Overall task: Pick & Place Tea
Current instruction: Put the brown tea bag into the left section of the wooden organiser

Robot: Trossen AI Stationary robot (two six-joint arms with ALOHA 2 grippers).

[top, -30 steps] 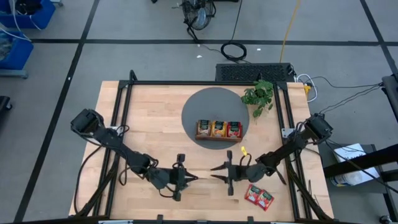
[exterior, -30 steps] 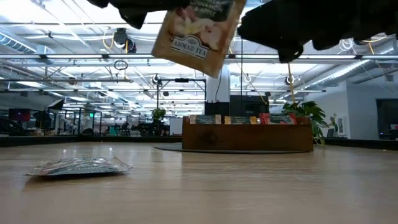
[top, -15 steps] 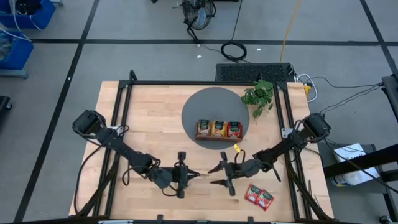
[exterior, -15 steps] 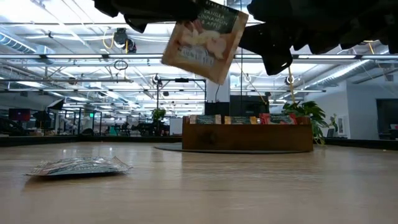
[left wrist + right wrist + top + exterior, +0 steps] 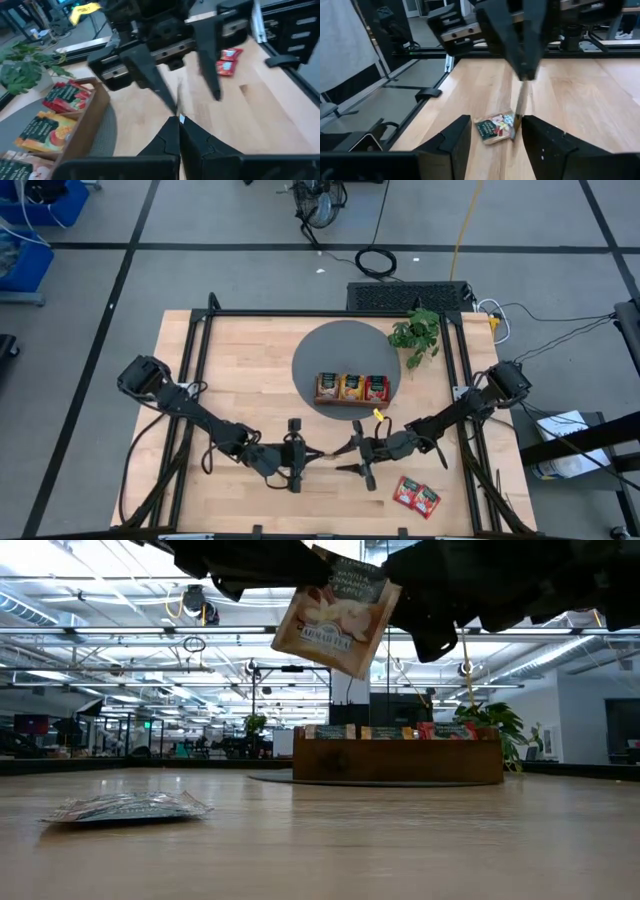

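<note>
At the table's near right edge: two red sachets lie flat, side by side, touching, well apart from both arms.
Near the front, low view: a loose sachet lies flat and slightly crinkled on the table. The right wrist view shows one lying below the grippers; I cannot tell whether it is the same one.
Near centre, left side: the left gripper is clenched on the top corner of a pale held sachet, which hangs tilted in the air, clear of the wood.
Near centre, right side: the right gripper faces the left one, fingers spread to either side of the hanging sachet's edge, gripping nothing.
Handling, as I judge it: very light, thin and floppy, with a slick foil face. It swings from one corner, so a pinch across the flat faces near an edge should hold it. The squeeze can be gentle, though the packet may crease.
Handover risk: the sachet shows edge-on to the right fingers, so a misaligned closing could knock it aside.
Farther, centre: the wooden tray sits on a grey round mat, with filed sachets upright in its three compartments.
Far right: a leafy plant.
</note>
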